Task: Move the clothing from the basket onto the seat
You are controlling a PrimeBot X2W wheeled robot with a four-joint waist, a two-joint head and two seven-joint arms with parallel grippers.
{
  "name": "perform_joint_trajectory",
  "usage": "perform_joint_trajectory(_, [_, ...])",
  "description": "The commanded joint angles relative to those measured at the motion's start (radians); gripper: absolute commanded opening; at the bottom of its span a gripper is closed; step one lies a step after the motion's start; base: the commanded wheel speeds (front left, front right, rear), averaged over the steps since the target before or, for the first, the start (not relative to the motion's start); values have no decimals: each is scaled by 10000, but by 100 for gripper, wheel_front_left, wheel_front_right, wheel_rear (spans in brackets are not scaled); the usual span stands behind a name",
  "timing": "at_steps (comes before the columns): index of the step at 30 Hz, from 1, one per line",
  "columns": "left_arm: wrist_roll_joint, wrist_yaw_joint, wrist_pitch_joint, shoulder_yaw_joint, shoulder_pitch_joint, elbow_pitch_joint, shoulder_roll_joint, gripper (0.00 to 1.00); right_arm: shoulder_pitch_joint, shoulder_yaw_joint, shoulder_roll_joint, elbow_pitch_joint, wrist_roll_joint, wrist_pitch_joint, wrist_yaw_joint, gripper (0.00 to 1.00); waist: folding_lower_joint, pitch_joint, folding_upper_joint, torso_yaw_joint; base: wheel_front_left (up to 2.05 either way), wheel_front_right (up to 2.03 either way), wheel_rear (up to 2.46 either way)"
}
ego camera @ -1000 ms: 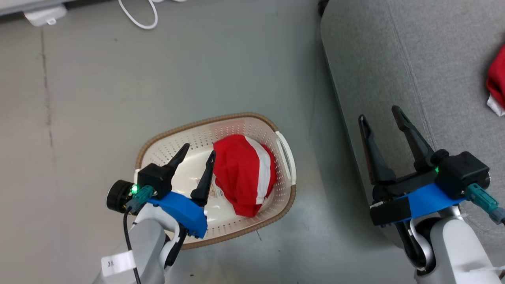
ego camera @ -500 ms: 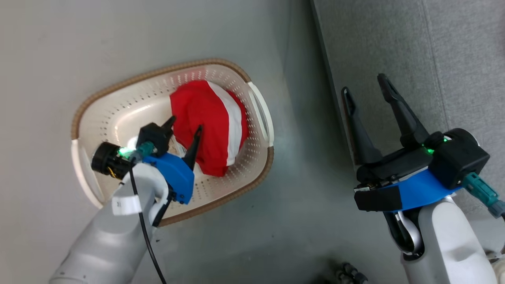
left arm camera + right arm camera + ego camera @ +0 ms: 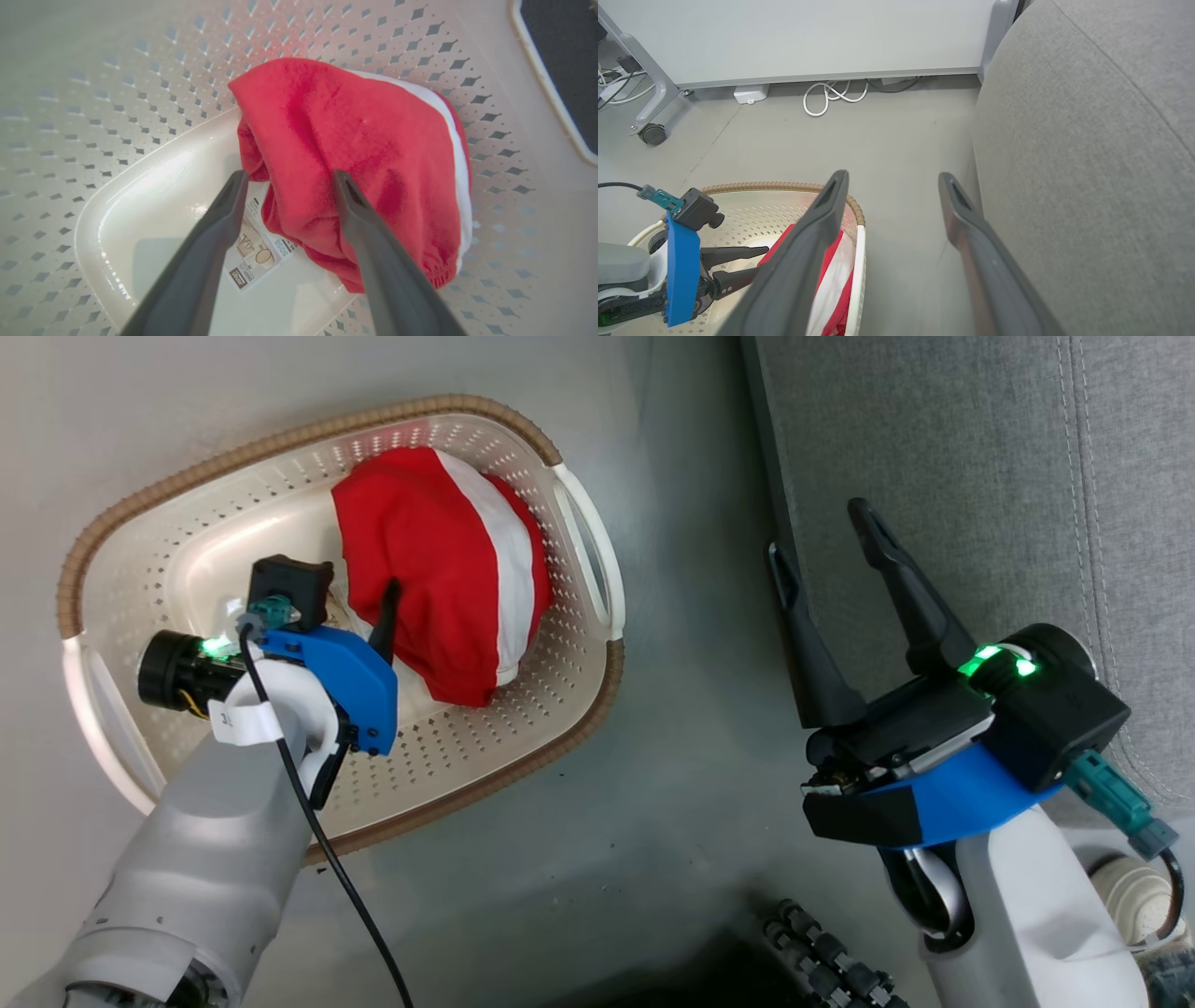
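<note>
Lowered into the basket (image 3: 579,709) since a second ago, left gripper (image 3: 289,177) spread wide, one finger over the red clothing (image 3: 355,140), the other over the floor label (image 3: 254,247). Best to sink further and gather a thick fold before closing. Bunched against the basket's right-hand wall, long axis far rim to near rim, white stripe toward the seat (image 3: 934,448).
</note>
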Motion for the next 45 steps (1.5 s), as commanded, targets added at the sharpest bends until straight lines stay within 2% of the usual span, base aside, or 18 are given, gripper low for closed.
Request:
perform_joint_trajectory(1, [-64,17,22,79,-210,141,4,100,-120,81,43,-22,50,-65,3,100,-2,122,0,-82,0,0,0])
perform_joint_trajectory(10, [-496,-13,129,205,-462,567,-217,100,107,261,48,-164,182,-171,3,100,-2,426,0,-147,0,0,0])
perform_joint_trajectory(14, [-1043,-21,394,140,-290,86,-463,100,168,289,48,-187,219,-154,3,100,-2,491,0,-94,0,0,0])
perform_joint_trajectory(23, [-2567,-25,844,-74,87,-1027,-382,100,250,319,48,-240,243,-164,5,100,-2,498,0,-26,0,0,0])
perform_joint_trajectory(27, [-2895,-26,1011,-453,79,-1295,-364,100,317,271,48,-286,207,-121,3,100,-2,493,0,-10,0,0,0])
perform_joint_trajectory(29, [-2971,-26,958,-686,24,-1361,-276,0,325,252,48,-307,194,-98,3,100,-2,491,0,-4,0,0,0])
perform_joint_trajectory(45, [-3799,-27,775,-1773,-305,-1297,39,0,145,341,49,-280,262,-89,3,100,-2,459,0,0,0,0,0])
